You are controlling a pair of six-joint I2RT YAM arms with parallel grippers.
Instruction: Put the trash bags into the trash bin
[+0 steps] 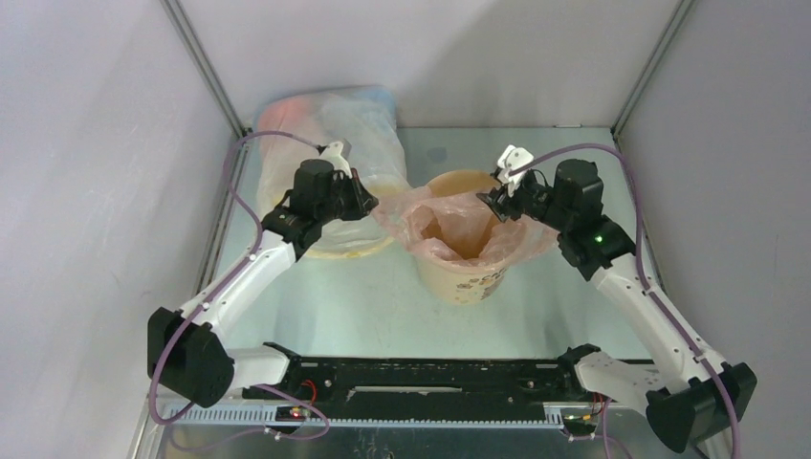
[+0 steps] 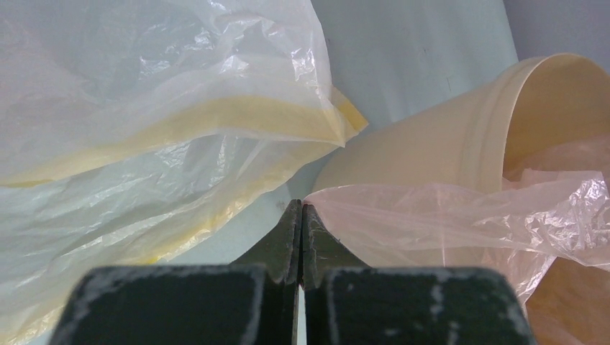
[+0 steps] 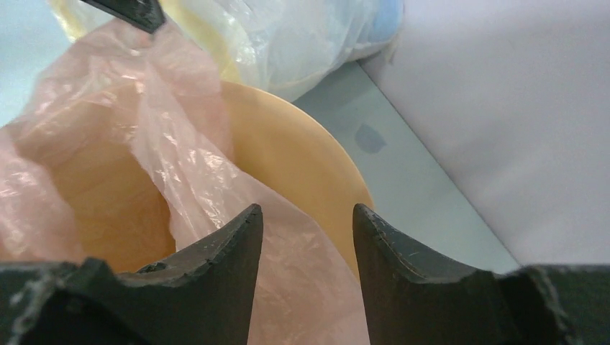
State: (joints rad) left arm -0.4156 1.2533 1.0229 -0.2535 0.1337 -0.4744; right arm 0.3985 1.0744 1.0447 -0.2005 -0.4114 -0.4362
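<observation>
Top external view: the round tan paper bucket [image 1: 469, 279] with dark print stands near the middle of the bench [image 1: 373, 287]. The thin, crinkly, translucent pale-pink plastic bag [image 1: 449, 225] is spread across its mouth. Part of the bag sags into the bucket, and the rest spills over the rim from about 3 to 6 o'clock and out towards 9 o'clock. I judge it only half in.

My left hand [image 1: 368, 203] sits at the bucket's 10 o'clock. Its jaws are pressed together on a drawn-out corner of the pink bag, and the film runs taut to its tips. My right hand [image 3: 308, 215] hovers over the rim at 2 o'clock with its jaws partly apart and gripping nothing. Pink film and the bucket's edge lie beneath the gap.

What worries me from here:
- **Tipping:** the bucket looks light, so a sideways tug from the left hand on that taut corner could tip or drag it.
- **Pinching the rim:** if the right hand closes where it is, it may catch the rim together with the film, and the bucket would lift with the bag.
- **Springing back:** the film looks springy, so if I let go before pushing it down it may balloon back out over the edge.
- **Snagging the sack:** the big clear whitish sack with a yellow hem [image 1: 325, 120] lies at 11 o'clock, just beside the left hand, and a careless swing could snag it.
</observation>
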